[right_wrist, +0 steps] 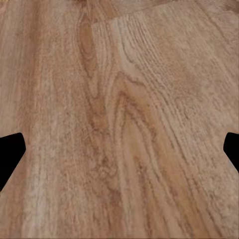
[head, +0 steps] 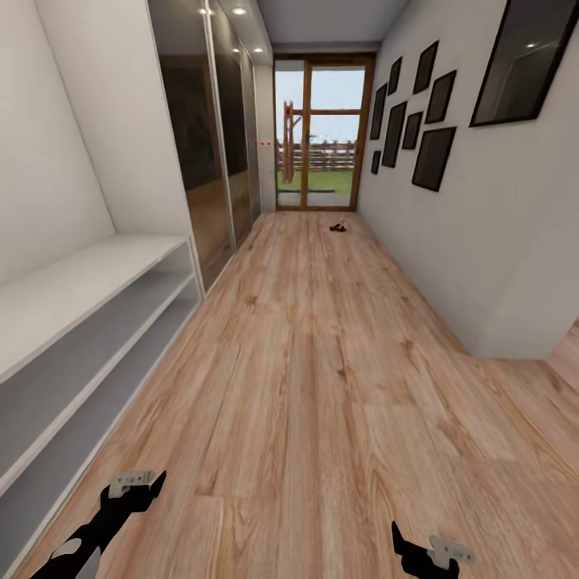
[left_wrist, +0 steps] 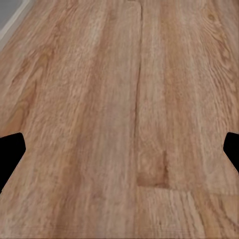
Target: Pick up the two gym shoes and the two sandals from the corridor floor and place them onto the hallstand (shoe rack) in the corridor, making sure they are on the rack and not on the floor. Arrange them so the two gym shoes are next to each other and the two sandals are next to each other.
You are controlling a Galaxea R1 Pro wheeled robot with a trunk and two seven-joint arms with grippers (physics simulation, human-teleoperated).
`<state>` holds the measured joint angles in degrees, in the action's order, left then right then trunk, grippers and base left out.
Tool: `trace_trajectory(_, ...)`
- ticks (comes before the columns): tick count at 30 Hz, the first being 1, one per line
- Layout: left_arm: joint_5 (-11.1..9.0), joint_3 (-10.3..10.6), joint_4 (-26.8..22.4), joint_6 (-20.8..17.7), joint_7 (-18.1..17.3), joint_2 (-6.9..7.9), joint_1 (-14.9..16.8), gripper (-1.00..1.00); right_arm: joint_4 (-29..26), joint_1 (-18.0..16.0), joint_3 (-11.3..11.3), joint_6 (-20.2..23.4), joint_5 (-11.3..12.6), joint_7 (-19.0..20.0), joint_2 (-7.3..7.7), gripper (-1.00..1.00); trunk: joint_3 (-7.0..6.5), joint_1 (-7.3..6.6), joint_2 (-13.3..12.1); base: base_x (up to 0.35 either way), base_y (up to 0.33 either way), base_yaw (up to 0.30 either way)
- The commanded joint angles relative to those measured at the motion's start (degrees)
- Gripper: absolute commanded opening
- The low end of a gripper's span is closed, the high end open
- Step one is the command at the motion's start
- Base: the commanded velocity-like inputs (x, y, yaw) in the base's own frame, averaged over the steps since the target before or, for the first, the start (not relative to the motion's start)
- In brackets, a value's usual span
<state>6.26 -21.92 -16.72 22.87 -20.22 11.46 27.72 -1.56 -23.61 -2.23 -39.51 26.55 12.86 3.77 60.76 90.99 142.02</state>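
Far down the corridor floor [head: 322, 338], near the glass door, lies a small dark shape that looks like the sandals [head: 338, 228]; it is too small to make out details. The gym shoes are out of view; the hallstand is in view on the left. My left gripper [head: 133, 492] hangs low at the near left and my right gripper [head: 422, 551] at the near right, both over bare planks. In the left wrist view the left gripper [left_wrist: 119, 154] is open with only floor between its fingertips. The right gripper [right_wrist: 119, 154] is open over wood grain too.
The plain low grey two-shelf hallstand [head: 88, 322] runs along the left wall, followed by dark mirrored wardrobe doors [head: 205, 153]. The right wall carries black picture frames [head: 418, 121] and breaks at a corner [head: 474, 350]. A glass door [head: 322, 137] closes the far end.
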Motion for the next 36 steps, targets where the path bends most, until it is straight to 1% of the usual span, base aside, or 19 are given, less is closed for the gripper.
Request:
trace_trajectory(1, 0.6, -0.5, 0.0, 0.2, -0.3, -0.03, 0.0, 1.00, 0.1, 0.0, -0.2, -0.1, 0.6, 0.4, 0.01, 1.00, 0.05, 0.02, 0.0, 0.339, 0.000, 0.000)
trace_trajectory(36, 0.6, -0.5, 0.0, 0.2, -0.3, 0.07, 0.1, 1.00, 0.1, 0.0, -0.2, -0.1, 0.6, 0.4, 0.01, 1.00, 0.05, 0.02, 0.0, 0.339, 0.000, 0.000)
